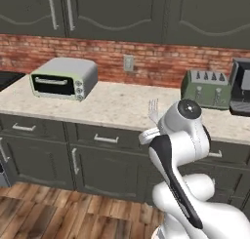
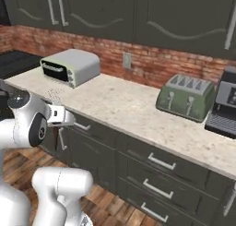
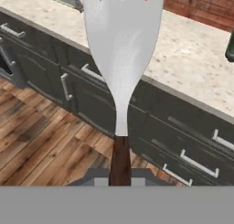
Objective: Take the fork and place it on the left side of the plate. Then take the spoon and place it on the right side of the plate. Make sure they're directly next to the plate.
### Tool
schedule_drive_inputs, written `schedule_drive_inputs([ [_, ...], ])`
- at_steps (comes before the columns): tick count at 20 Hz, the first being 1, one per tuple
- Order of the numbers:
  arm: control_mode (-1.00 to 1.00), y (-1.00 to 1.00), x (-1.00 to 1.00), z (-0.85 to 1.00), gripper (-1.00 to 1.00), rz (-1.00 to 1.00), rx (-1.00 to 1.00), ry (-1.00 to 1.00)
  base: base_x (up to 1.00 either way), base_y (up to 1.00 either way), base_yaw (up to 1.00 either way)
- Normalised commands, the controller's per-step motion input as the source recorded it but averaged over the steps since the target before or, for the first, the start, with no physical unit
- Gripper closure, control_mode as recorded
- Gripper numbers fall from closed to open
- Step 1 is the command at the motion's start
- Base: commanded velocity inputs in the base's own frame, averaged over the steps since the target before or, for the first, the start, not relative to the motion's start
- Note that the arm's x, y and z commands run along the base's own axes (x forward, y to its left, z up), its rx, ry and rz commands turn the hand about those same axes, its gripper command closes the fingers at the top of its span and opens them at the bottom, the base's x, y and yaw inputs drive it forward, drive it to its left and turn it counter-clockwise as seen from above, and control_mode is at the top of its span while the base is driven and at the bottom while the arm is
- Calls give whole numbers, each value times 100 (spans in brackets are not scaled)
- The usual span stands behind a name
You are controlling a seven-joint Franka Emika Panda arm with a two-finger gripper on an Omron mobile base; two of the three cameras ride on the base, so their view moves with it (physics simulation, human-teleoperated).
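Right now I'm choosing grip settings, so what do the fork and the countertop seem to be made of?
The fork: the head looks like matte silvery-white metal or plastic, flat and without glints; the handle looks like dark brown wood or wood-look plastic, plain and smooth. The gripper is shut on its handle.
The countertop: probably polished stone or a laminate imitating it, beige with fine speckling.

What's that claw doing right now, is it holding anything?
Gripper: shut on the fork, gripped by its dark handle, tines pointing away from the hand.
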Motion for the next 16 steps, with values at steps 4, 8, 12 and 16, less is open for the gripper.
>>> schedule_drive_inputs([
  [4, 100, 0, 0, 0, 100, 0, 0, 0, -82, 100, 29],
  [8, 100, 0, 0, 0, 100, 0, 0, 0, -92, 100, 28],
  [12, 100, 0, 0, 0, 100, 0, 0, 0, -93, 100, 30],
  [16, 100, 0, 0, 0, 100, 0, 0, 0, -93, 100, 29],
])
